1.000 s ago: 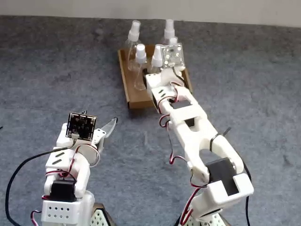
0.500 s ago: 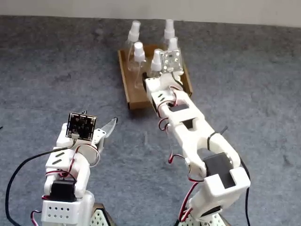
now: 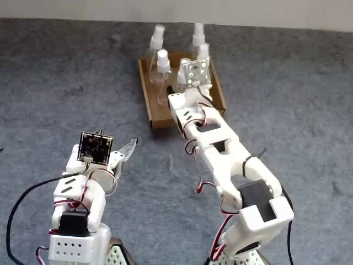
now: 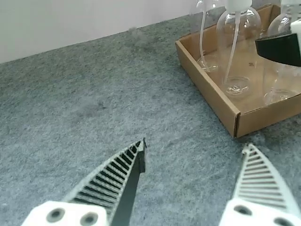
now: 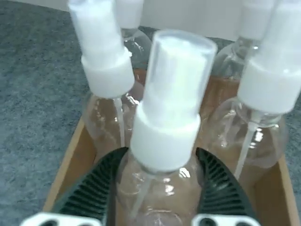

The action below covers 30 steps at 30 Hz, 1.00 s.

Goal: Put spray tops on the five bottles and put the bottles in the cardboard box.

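Note:
My right gripper [image 5: 161, 153] is opening around a clear bottle [image 5: 167, 117] with a white spray top, one finger [image 5: 94, 183] on each side of its body. The bottle stands upright in the cardboard box [image 3: 157, 107]. In the high view the right arm reaches over the box, and its wrist hides most of that bottle. Other capped bottles [image 3: 163, 62] [image 3: 203, 52] stand in the box, and two more [image 3: 158, 36] [image 3: 198, 33] are at its far end. My left gripper [image 4: 195, 146] is open and empty above the carpet, short of the box's near left corner.
Grey carpet [image 3: 66, 83] covers the table on all sides of the box. In the left wrist view, the box's near wall [image 4: 263, 117] and a black finger of the right gripper [image 4: 277, 47] lie ahead. A pale wall runs along the table's far edge.
The right arm has moved down a little, and its gripper has begun to open around the bottle. The left arm has not moved.

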Tool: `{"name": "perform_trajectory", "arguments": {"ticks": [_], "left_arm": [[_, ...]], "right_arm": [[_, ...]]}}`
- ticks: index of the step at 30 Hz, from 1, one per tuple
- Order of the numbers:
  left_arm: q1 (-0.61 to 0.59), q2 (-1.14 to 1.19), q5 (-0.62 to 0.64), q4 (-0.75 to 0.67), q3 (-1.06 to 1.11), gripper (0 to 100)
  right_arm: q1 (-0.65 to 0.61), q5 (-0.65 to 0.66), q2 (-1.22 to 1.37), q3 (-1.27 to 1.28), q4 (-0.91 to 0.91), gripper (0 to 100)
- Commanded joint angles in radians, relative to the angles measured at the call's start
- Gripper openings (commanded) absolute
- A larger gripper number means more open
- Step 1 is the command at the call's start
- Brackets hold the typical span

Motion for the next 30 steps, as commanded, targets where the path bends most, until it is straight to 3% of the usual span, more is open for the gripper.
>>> {"name": "perform_trajectory", "arguments": {"ticks": [1, 10, 30], "left_arm": [[0.016, -0.012, -0.003, -0.026, -0.002, 25], [0.016, -0.012, -0.003, -0.026, -0.002, 25], [0.016, -0.007, -0.003, -0.046, 0.001, 25]], "right_arm": [[-0.005, 0.009, -0.021, 0.002, -0.008, 16.3], [-0.005, 0.009, -0.024, 0.002, -0.008, 22.4], [-0.004, 0.006, -0.173, 0.012, 0.090, 23.5]]}}
